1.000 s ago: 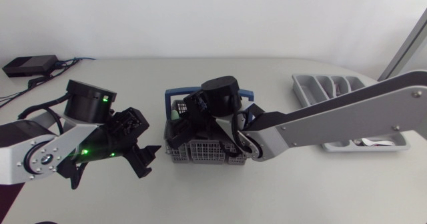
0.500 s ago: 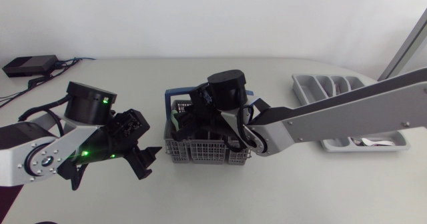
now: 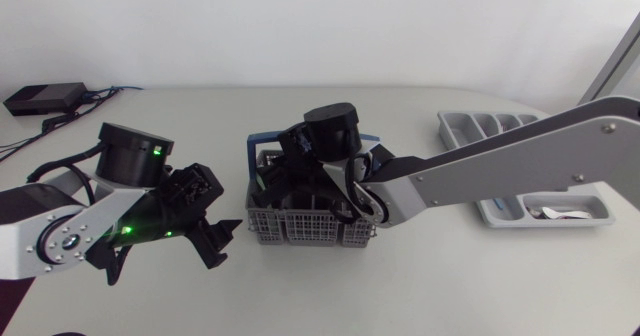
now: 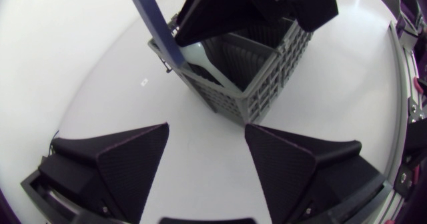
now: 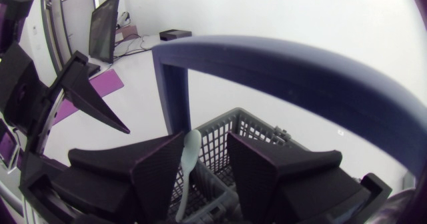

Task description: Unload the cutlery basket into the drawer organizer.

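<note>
Right gripper [image 5: 205, 143] is just above the grey lattice cutlery basket [image 3: 310, 228], centre frame, jaws apart around a pale green utensil handle [image 5: 189, 161]. Left gripper [image 4: 206, 127] waits lower left, jaws wide. Grey compartmented drawer organizer [image 3: 478, 128] sits right.

Basket mouth: the right gripper [image 5: 203, 147] was just above the top of the cutlery basket [image 3: 310, 228], fingers apart beside a pale green utensil [image 5: 190, 154].
Handle: the blue handle [image 5: 280, 71] arched just over that gripper.
Centre left: the left gripper [image 4: 207, 127], fingers spread, stood near the basket's wall.
Centre right: the right arm [image 3: 500, 171] crossed over part of the drawer organizer [image 3: 470, 126].
Lower right: open table [image 3: 420, 286] lay before the basket.
</note>
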`<action>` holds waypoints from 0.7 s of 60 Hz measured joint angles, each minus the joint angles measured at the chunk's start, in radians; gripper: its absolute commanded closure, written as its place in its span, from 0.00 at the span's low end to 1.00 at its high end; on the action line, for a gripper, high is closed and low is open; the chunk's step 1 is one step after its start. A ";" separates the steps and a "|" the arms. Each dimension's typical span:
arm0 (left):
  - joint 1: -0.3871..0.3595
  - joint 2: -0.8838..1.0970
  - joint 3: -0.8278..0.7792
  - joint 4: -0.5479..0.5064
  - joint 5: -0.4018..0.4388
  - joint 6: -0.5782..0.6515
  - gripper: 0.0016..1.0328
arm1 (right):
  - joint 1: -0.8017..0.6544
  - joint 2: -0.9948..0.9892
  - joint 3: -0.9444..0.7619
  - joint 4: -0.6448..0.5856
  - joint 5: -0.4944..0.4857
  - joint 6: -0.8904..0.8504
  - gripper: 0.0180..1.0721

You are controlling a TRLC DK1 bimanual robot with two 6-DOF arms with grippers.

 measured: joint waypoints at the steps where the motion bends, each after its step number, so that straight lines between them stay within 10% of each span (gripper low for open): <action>1: 0.000 0.000 0.000 0.000 0.000 0.000 0.23 | 0.000 0.000 0.000 0.000 0.000 0.000 0.54; 11: 0.000 0.000 0.000 0.000 0.000 0.000 0.23 | 0.001 0.001 0.000 0.000 -0.012 0.000 0.70; 42: 0.000 0.000 -0.001 0.008 0.000 0.000 0.23 | 0.001 0.023 0.001 -0.006 -0.072 0.001 0.77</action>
